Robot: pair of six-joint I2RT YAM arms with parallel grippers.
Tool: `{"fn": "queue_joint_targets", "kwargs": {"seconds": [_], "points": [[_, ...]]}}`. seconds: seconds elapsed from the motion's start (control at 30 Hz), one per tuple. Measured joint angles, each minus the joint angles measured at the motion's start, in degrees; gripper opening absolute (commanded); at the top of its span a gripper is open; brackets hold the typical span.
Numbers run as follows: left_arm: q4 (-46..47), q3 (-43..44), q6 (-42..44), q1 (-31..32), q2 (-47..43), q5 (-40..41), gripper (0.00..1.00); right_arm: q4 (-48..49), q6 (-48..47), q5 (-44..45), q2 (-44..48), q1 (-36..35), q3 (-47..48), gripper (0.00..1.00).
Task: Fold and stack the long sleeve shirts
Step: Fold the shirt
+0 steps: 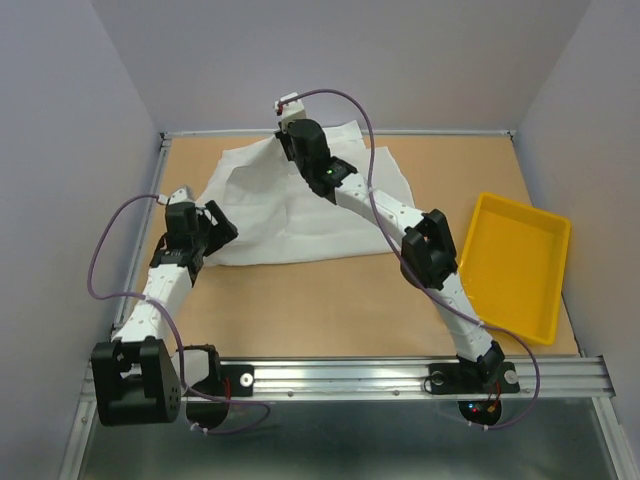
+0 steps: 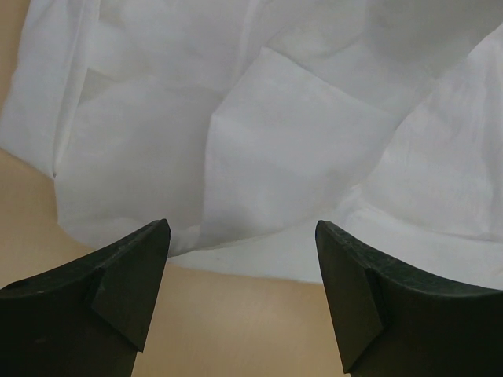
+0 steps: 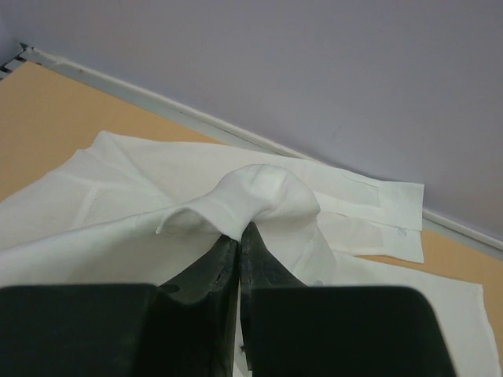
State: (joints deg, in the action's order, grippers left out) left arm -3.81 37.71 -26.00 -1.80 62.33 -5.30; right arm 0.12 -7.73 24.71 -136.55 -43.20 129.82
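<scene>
The white long sleeve shirt [image 1: 270, 215] lies rumpled by the counter's [image 1: 330, 310] far edge. The right gripper [image 3: 240, 234] pinches a raised fold. The left gripper [image 2: 242, 229] gapes at the shirt's hem, and a yellow tray [image 1: 515, 262] sits at the right edge.

White arms [image 1: 385, 215] carry black joints [image 1: 432, 250], purple cables [image 1: 97, 262] and a black left tool [image 2: 242, 229].

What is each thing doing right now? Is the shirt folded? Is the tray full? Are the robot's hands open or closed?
shirt: spread out, wrinkly, not folded yet, one bit pinched up
tray: empty, lying flat
left gripper: open, holding nothing, near the shirt's edge
right gripper: shut, pinching a fold of the shirt
</scene>
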Motion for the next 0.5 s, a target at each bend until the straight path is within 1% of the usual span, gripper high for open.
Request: {"fn": "queue_joint_targets", "kwargs": {"seconds": [0.13, 0.2, 0.3, 0.5], "points": [[-1.33, 0.00, -0.94, 0.00, 4.22, 0.79, 0.88, 0.44, -0.46, 0.46, -0.31, 0.00, -0.15, 0.06], [-2.05, 0.00, -1.36, 0.00, 5.18, 1.66, 0.93, 0.46, -0.68, 0.59, -0.44, 0.00, -0.15, 0.06], [-2.86, 0.02, -1.77, -0.02, 6.27, 3.61, 0.96, 0.57, -1.01, 0.92, -0.68, 0.02, -0.39, 0.06], [-3.72, 0.72, -1.99, -0.07, 8.70, 5.97, 0.96, 0.68, -1.05, 1.09, -0.81, 0.15, -2.19, 0.07]]}}
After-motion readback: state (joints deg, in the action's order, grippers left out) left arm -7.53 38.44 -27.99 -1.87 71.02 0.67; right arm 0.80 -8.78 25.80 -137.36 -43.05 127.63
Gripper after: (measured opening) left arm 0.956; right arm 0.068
